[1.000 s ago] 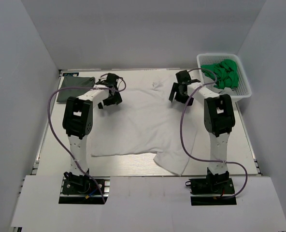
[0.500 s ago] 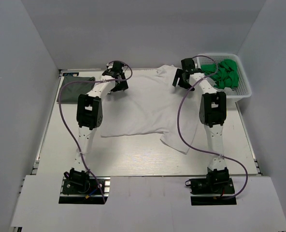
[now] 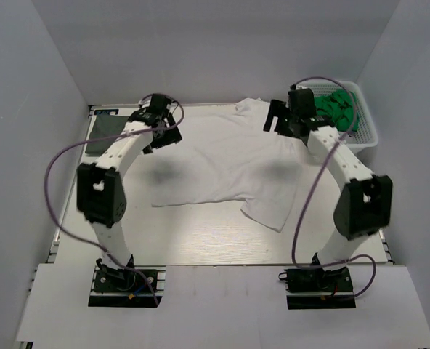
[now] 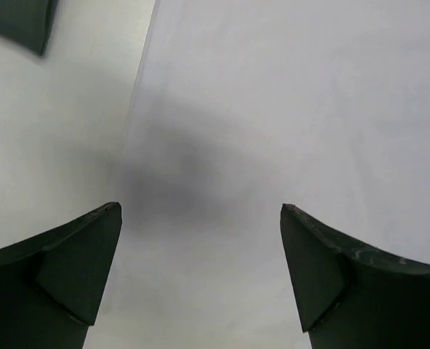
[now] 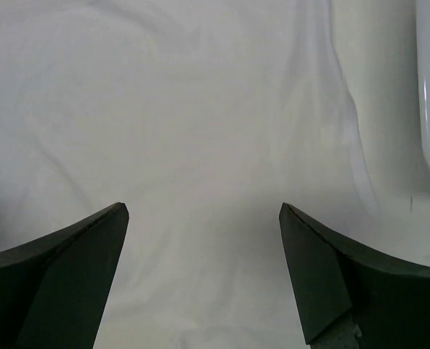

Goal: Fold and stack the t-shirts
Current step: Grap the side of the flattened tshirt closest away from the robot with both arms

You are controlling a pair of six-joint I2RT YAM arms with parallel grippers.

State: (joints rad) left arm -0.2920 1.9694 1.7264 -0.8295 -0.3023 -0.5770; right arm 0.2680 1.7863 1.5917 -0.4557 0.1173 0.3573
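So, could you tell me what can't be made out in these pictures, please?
Dark t-shirt: top view, partly behind the left arm; left wrist view, cut by the edge.
Green heap in the basket: top view, too small to identify, right arm overlaps it.
White t-shirt: wrist views show only patches.

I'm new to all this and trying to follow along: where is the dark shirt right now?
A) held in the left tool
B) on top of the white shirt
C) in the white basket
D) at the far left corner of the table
D: the dark t-shirt lies at the far left corner of the table, apart from the white t-shirt.
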